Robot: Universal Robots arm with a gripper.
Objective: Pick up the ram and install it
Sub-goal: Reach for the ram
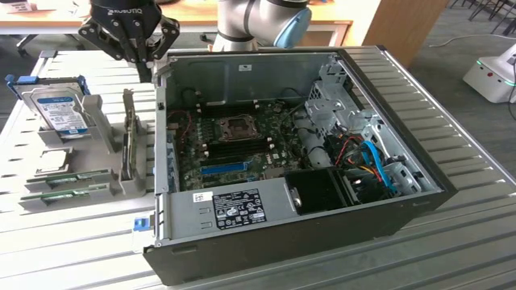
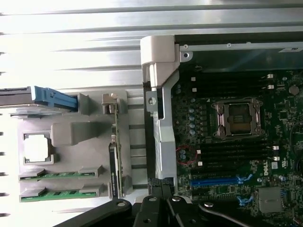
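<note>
One thin green circuit-board ram lies well apart from the closed, empty black pincer. Best gripped squarely across its long edges.

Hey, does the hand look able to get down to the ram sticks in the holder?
Probably yes. One ram stick and the other lie uncovered in the holder, nothing above them; the hand hangs over the table beside the case.

The table is made of pale grey metal slats, and they shine very bright under the light in the wrist view. Behind it there is a wooden desk and a wooden panel. At the exterior view's right the floor is grey, and a white machine stands on it.
</note>
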